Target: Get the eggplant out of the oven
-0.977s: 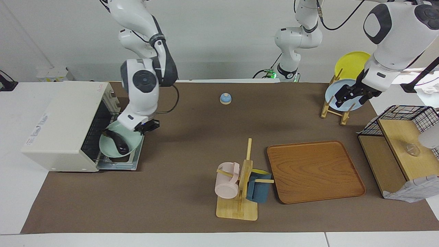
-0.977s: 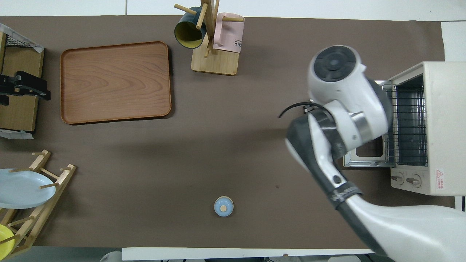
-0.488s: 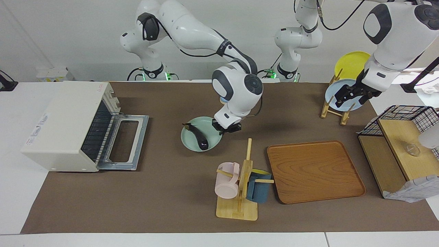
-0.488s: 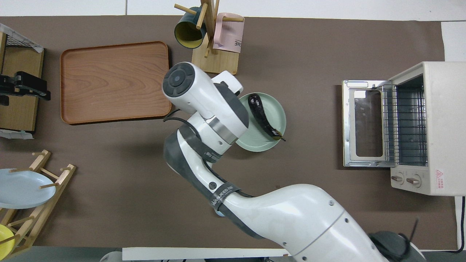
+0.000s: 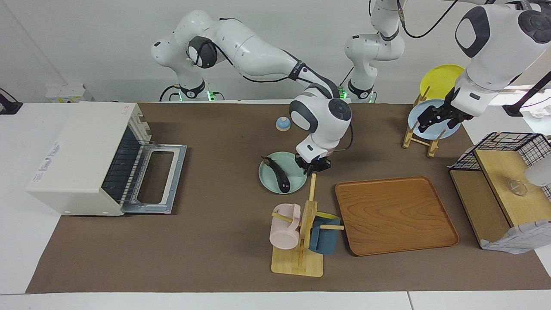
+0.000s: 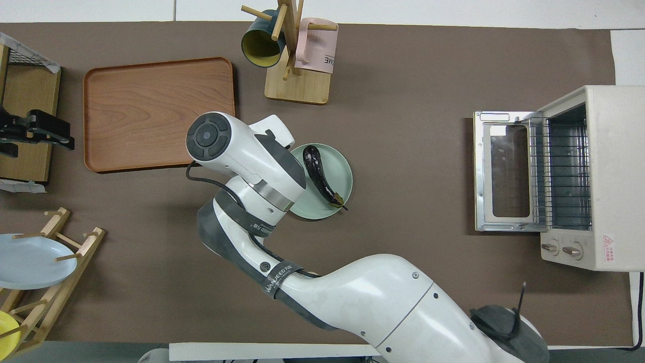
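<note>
The eggplant lies on a pale green plate at mid-table, between the oven and the wooden tray. It also shows in the overhead view on the plate. My right gripper is opening at the plate's rim at the side toward the tray. I cannot tell whether the plate rests on the mat. The cream oven stands at the right arm's end with its door down and its rack bare. My left gripper waits open near the wire basket.
A mug tree with a pink and a blue mug stands just farther from the robots than the plate. A wooden tray lies beside it. A small bell sits nearer the robots. A plate rack and a wire basket are at the left arm's end.
My right gripper has carried the plate with the eggplant off the oven's door to mid-table, toward the tray. The oven is left with an empty rack. The left arm barely moved.
</note>
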### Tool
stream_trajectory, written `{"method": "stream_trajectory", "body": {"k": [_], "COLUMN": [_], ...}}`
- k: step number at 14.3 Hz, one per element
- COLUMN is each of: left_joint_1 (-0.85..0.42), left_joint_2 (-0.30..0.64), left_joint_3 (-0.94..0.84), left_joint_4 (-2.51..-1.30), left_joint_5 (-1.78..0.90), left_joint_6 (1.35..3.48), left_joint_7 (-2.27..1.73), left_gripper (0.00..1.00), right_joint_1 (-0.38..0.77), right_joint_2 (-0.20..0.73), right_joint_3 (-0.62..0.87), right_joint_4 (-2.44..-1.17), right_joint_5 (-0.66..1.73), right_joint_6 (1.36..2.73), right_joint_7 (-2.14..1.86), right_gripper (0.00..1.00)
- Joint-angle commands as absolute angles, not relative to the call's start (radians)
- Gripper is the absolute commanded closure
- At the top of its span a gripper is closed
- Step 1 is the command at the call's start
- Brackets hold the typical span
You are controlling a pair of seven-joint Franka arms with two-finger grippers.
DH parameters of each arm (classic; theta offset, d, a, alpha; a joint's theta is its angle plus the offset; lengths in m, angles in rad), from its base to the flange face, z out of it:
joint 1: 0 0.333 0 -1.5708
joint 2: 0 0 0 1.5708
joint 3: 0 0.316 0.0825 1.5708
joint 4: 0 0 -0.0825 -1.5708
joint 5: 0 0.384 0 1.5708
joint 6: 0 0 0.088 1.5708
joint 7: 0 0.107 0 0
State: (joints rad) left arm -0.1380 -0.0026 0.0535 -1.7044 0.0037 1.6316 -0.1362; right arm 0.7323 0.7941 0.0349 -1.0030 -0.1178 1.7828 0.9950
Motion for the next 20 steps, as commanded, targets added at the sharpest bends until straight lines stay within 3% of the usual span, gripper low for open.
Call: {"method": "stream_trajectory", "body": {"k": [1, 3, 4, 5, 8, 10, 13, 14, 17, 18, 20], "left_joint_1": [-0.216, -0.346, -0.447, -0.531, -0.722, -0.794, -0.830, -0.830, -0.825, -0.822, -0.816], "left_joint_2": [-0.126, -0.079, -0.014, 0.053, 0.237, 0.354, 0.429, 0.440, 0.443, 0.443, 0.443], "left_joint_3": [0.040, 0.040, 0.040, 0.041, 0.043, 0.046, 0.046, 0.045, 0.044, 0.044, 0.052], "left_joint_4": [-2.002, -2.075, -2.072, -2.060, -1.947, -1.832, -1.783, -1.782, -1.786, -1.784, -1.761], "left_joint_5": [0.002, 0.002, 0.000, 0.000, 0.000, 0.000, 0.012, 0.038, 0.057, 0.064, 0.074], "left_joint_6": [1.906, 2.066, 2.136, 2.228, 2.368, 2.362, 2.370, 2.373, 2.365, 2.359, 2.324], "left_joint_7": [-0.277, -0.474, -0.602, -0.741, -0.961, -1.018, -1.019, -1.017, -1.009, -1.008, -1.008], "left_gripper": [0.00, 0.00, 0.00, 0.00, 0.00, 0.00, 0.03, 0.12, 0.80, 0.95, 1.00], "right_joint_1": [0.605, 0.478, 0.438, 0.387, 0.234, 0.134, 0.091, 0.087, 0.089, 0.089, 0.084], "right_joint_2": [0.587, 0.392, 0.324, 0.267, 0.181, 0.163, 0.176, 0.195, 0.215, 0.215, 0.215], "right_joint_3": [0.046, 0.048, 0.046, 0.045, 0.045, 0.044, 0.043, 0.043, 0.041, 0.041, 0.043], "right_joint_4": [-1.134, -1.430, -1.560, -1.692, -1.975, -2.098, -2.137, -2.137, -2.129, -2.117, -2.091], "right_joint_5": [-0.095, -0.095, -0.094, -0.094, -0.095, -0.095, -0.098, -0.103, -0.210, -0.266, -0.316], "right_joint_6": [1.752, 1.785, 1.837, 1.874, 2.075, 2.196, 2.240, 2.241, 2.243, 2.223, 2.163], "right_joint_7": [0.867, 0.719, 0.639, 0.556, 0.334, 0.230, 0.232, 0.227, 0.215, 0.213, 0.184], "right_gripper": [0.42, 0.47, 0.57, 0.68, 0.89, 0.98, 1.00, 1.00, 1.00, 1.00, 1.00]}}
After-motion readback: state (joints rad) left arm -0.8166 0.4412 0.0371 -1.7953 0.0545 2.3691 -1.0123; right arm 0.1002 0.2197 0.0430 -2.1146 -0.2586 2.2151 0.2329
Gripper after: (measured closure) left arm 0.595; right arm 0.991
